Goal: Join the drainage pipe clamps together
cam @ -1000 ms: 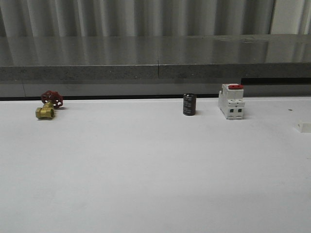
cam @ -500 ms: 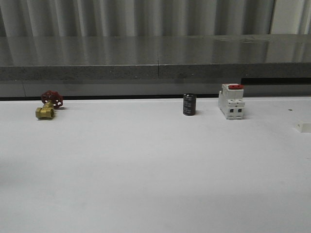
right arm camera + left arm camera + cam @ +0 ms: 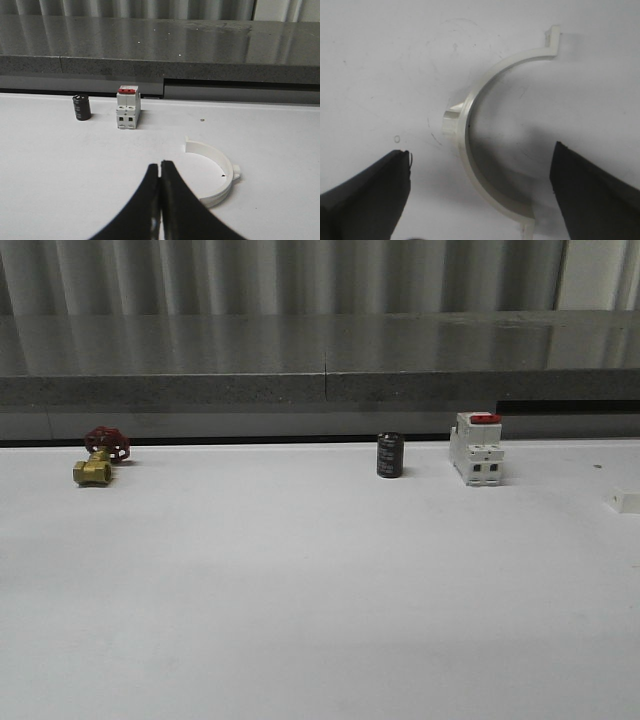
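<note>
One white half-ring drainage pipe clamp [image 3: 464, 137] lies flat on the white table in the left wrist view, its side lug pointing outward. My left gripper [image 3: 481, 152] is open above it, with a dark finger on each side of the arc and nothing touching it. In the right wrist view a second white clamp [image 3: 223, 159] rests on the table, its lug on the right side. My right gripper [image 3: 160, 165] is shut and empty, held well above the table, short of that clamp.
Along the back of the table stand a brass valve with a red handwheel [image 3: 97, 462], a black cylinder [image 3: 390, 455] and a white breaker with a red switch [image 3: 476, 448]. A grey ledge [image 3: 320, 390] runs behind them. A small white piece [image 3: 625, 502] shows at the right edge.
</note>
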Available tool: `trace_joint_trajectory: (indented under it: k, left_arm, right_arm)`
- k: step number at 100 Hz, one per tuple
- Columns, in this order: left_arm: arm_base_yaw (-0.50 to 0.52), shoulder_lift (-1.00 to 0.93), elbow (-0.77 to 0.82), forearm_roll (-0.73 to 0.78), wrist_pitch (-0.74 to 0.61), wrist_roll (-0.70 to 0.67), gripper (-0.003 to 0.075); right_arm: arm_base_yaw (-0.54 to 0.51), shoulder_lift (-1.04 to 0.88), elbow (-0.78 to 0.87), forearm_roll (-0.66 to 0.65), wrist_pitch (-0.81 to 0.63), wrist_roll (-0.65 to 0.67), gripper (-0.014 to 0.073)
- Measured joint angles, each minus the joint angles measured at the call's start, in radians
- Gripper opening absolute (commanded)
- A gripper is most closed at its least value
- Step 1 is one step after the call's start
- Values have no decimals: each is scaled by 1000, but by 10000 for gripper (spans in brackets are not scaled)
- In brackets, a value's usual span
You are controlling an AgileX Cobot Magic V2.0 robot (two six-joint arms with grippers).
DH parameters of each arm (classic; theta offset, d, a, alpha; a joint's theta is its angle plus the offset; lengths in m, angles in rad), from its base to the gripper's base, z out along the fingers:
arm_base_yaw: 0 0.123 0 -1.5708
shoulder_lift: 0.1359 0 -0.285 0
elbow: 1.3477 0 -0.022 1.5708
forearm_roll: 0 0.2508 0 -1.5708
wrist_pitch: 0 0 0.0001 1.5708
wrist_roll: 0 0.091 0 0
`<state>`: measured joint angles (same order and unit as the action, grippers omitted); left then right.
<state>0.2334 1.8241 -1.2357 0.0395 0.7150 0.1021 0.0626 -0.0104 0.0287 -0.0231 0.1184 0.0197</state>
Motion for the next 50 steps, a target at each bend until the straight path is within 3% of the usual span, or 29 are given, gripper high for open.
trace_joint_trajectory:
  k: [50]
  left_arm:
    - [32, 128, -33, 6, -84, 27, 566]
  right_arm:
    - [0, 0, 0, 0, 0, 0, -67]
